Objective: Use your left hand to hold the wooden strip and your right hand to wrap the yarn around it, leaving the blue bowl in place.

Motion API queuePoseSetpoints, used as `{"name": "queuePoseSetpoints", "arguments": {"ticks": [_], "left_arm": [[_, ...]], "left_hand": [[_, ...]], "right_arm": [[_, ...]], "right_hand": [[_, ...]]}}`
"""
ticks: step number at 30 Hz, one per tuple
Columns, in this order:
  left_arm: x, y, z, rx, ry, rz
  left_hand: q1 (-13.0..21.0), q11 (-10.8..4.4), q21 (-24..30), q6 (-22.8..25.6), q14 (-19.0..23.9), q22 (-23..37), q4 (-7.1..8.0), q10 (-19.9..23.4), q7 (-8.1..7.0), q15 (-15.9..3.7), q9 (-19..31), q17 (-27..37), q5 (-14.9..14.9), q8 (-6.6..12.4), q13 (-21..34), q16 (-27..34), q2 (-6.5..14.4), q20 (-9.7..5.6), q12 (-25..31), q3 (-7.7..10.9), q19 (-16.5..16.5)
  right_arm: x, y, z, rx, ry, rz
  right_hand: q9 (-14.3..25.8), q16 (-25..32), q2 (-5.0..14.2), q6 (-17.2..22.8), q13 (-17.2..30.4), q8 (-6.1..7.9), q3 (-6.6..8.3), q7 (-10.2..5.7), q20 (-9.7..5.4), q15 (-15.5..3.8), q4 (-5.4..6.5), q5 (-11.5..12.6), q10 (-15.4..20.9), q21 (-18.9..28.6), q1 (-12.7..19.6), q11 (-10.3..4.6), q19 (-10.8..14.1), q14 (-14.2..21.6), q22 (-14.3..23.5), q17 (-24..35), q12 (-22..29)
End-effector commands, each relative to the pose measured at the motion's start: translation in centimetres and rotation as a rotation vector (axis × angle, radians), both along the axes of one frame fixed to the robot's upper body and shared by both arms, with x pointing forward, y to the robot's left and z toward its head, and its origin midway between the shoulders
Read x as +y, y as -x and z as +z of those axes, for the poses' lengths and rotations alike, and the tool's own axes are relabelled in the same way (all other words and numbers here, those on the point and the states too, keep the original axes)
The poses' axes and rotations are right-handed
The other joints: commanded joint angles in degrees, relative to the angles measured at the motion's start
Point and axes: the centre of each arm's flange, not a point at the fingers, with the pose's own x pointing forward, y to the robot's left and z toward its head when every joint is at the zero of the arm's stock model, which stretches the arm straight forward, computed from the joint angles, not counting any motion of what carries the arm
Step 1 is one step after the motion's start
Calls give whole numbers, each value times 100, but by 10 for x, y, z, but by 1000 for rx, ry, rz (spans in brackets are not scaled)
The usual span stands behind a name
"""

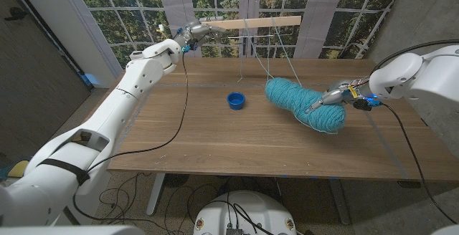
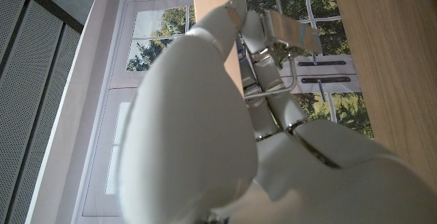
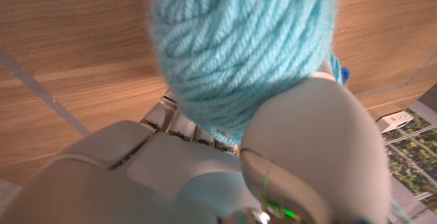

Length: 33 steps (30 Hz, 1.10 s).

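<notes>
While I hold things as they stand, here is my reading, with the table as a clock face whose six is my own edge:

Left hand: my left hand [image 1: 191, 31] is raised above the far left of the table, about eleven o'clock, fingers closed around one end of the wooden strip [image 1: 251, 23].

Wooden strip: it juts level from that grip toward my right, high over the far edge, well clear of the table [image 1: 201, 131].

Right hand: my right hand [image 1: 331, 97] is at about three o'clock, wrapped on the near end of the yarn [image 1: 305, 104]; the right wrist view shows the skein [image 3: 239, 46] bulging out of my grasp.

Yarn: a fat teal skein, held in the air, well above the wood. Thin strands [image 1: 276, 49] run from it up to the strip.

Blue bowl [image 1: 236, 100]: near the middle of the table, just beside the skein's far end at its nine o'clock, not touching.

Step in hand: I judge it is carrying the skein round the strip for another turn.

Doing it well: keep the skein lifted so it cannot nudge the bowl, circle over the strip's free end, keep the strand lightly taut, and keep my left grip firm and level so turns do not slide off.
</notes>
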Motion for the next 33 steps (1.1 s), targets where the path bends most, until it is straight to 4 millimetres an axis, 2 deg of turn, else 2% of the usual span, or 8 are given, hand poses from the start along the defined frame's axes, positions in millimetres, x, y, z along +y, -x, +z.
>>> {"name": "queuePoseSetpoints", "arguments": {"ticks": [1,9,18,24,33], "left_arm": [[7,8,-5,-1,-4,-25],[19,10,-12,7,5,-11],[22,16,-16,12,3,-21],[25,16,-18,19,-3,-41],[28,18,-21,26,-18,-52]], "left_hand": [[3,-24,27,17,610,20,313,-5,21,-602,21,24,28,-5,13,33,83,-668,-10,374,305],[0,-33,27,23,609,21,313,-1,20,-609,21,23,29,-3,9,32,83,-669,-13,374,309],[-2,-34,29,10,623,22,312,5,33,-615,20,33,31,-8,9,42,80,-674,-13,373,317],[-2,-45,29,6,623,22,311,3,9,-613,21,27,34,-9,-1,38,80,-676,-22,374,321],[-3,-35,20,3,613,18,310,-1,12,-624,21,31,39,-10,17,36,82,-675,-15,380,315]], "right_arm": [[-32,-61,2,-12,-88,-92],[-41,-95,13,-14,-102,-138],[-31,-122,33,-114,-75,-156],[-18,-128,55,-252,-51,-164],[5,-125,93,-479,18,-193]], "right_hand": [[6,4,1262,935,14,20,162,-910,-249,-557,171,16,610,17,1310,-536,-43,-3,19,10,5],[11,-25,1265,935,39,18,154,-942,-253,-558,183,22,619,14,1317,-539,-85,-25,12,5,7],[9,-48,1272,946,52,15,144,-957,-242,-557,205,27,625,23,1316,-540,-95,-31,5,2,-2],[4,-70,1268,945,58,8,138,-962,-243,-560,213,31,611,29,1320,-533,-100,-41,-1,-5,-15],[-5,-123,1250,950,70,1,124,-987,-227,-555,226,39,594,34,1325,-557,-112,-83,-11,-24,-34]]}}
